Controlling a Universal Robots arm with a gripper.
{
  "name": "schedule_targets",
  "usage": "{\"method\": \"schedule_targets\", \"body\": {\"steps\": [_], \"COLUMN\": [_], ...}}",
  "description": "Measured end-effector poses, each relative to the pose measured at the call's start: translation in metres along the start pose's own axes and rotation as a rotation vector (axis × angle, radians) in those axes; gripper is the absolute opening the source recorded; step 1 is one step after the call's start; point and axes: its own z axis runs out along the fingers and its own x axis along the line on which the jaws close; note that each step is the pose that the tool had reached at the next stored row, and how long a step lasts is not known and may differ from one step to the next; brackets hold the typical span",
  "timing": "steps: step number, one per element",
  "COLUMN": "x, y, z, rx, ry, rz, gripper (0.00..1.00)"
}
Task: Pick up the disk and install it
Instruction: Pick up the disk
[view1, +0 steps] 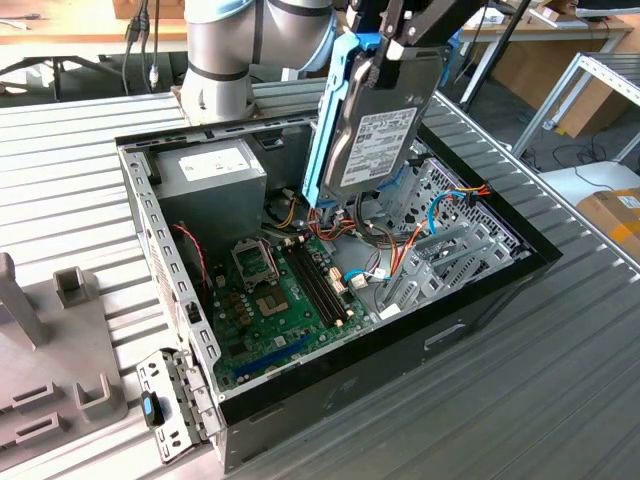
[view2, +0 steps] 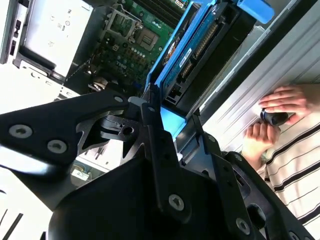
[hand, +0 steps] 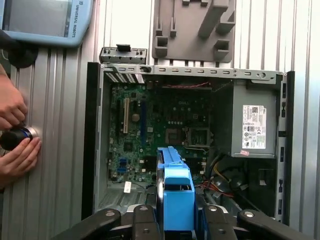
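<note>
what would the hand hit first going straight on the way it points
Probably the loose cables over the motherboard: the hand, shut on the disk, points down into the open case, so the disk's lower edge leads. Depth is unclear.

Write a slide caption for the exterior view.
The gripper holds the disk on edge above the open computer case, label facing the camera.

Ribbed grey metal table beneath me. Directly on it: an open computer case, lying on its side; a grey slotted fixture near the case, at the exterior view's left; my base behind the case. In the first wrist view, a pendant lies on the ribs, and a person's hands cup a round knob beside the case.
</note>
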Motion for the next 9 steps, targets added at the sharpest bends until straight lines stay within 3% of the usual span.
{"method": "schedule_targets", "body": {"steps": [1, 2, 3, 4, 7, 9], "x": [0.0081, 0.0083, 0.0089, 0.0092, 0.0096, 0.0108], "y": [0.0002, -0.0004, -0.0138, -0.0197, -0.0281, -0.0287], "z": [0.0002, 0.0001, -0.0003, -0.0005, -0.0008, -0.0009], "rx": [0.0001, 0.0, -0.0023, -0.0035, -0.0048, -0.0048], "ry": [-0.0001, 0.0, -0.0003, -0.0002, -0.0002, -0.0001], "rz": [0.0, 0.0, 0.0, 0.0, 0.0, 0.0], "gripper": [0.36, 0.36, 0.36, 0.36, 0.36, 0.36]}}
